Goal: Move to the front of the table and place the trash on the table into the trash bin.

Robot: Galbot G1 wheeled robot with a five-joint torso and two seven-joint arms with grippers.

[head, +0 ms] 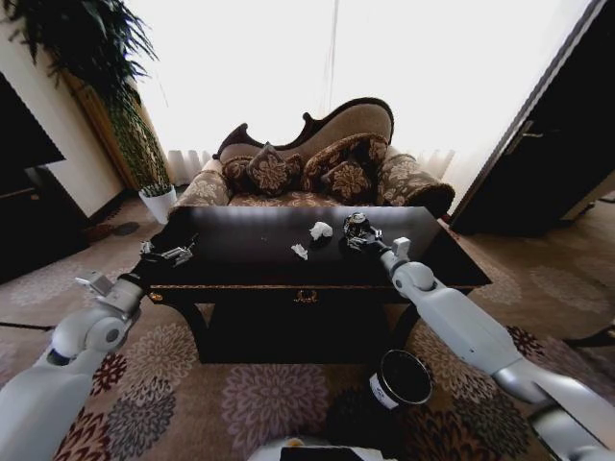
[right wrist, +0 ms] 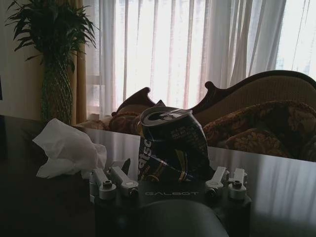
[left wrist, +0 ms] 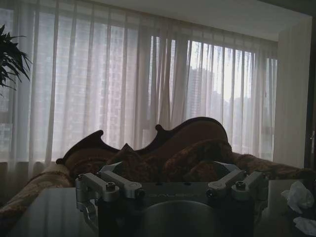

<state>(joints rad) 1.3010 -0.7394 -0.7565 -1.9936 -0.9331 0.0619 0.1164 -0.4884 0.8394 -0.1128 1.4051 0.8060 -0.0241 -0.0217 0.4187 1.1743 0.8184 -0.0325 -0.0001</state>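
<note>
Dark glossy wood forms the worktop (head: 240, 250). On it the right gripper (head: 357, 233) has its jaws open around a crushed dark can (right wrist: 170, 145), beside a white paper wad (right wrist: 66, 150). The left gripper (head: 171, 254) rests at the worktop's left edge, jaws wide. A black trash bin (head: 400, 380) stands on the carpet in front.

This is a living room or hotel lounge: a carved patterned sofa (head: 317, 163) with cushions sits at upper centre before sheer-curtained windows (head: 288, 67), a potted plant (head: 125, 106) at upper left, floral carpet (head: 259, 403) below.
</note>
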